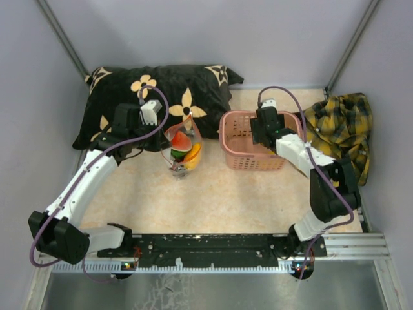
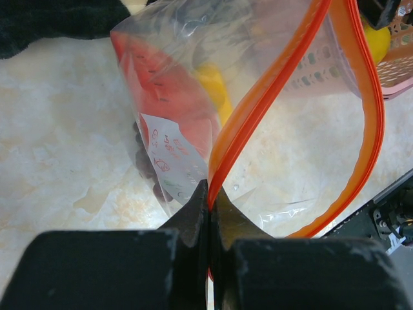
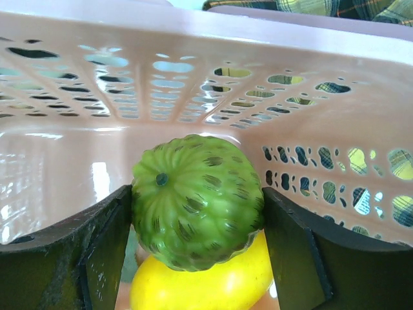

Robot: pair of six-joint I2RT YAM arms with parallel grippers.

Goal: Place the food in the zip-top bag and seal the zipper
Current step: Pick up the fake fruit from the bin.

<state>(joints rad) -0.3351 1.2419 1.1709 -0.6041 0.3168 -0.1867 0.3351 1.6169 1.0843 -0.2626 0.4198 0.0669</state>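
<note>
Left gripper (image 2: 210, 200) has its fingers pressed together on the zipper (image 2: 271, 90), pinching one end of the orange strip. From that pinch the two sides of the strip split apart into a wide loop, so the bag (image 2: 284, 161) is gaping open at the mouth. Inside it you can see the watermelon slice (image 2: 161, 90), a yellow-orange piece (image 1: 193, 155) and dark grapes (image 2: 145, 168) low down behind the white label (image 2: 171, 155).

From above, the bag sits right up by the front edge of the black flowered pillow (image 1: 161, 84), with the pink basket (image 1: 255, 161) just beside it on the right. There's a narrow strip of table between them.

Right gripper (image 3: 197, 206) is down inside the basket, fingers closed against both sides of the bumpy green fruit (image 3: 197, 200). A yellow piece (image 3: 206, 284) is right under it, touching. The basket wall (image 3: 193, 39) rises close behind, so it's tight in there.

The plaid cloth (image 1: 342, 126) butts against the basket's far right side. The biggest open stretch of table (image 1: 226, 200) is in front, between the bag and the arm bases.
</note>
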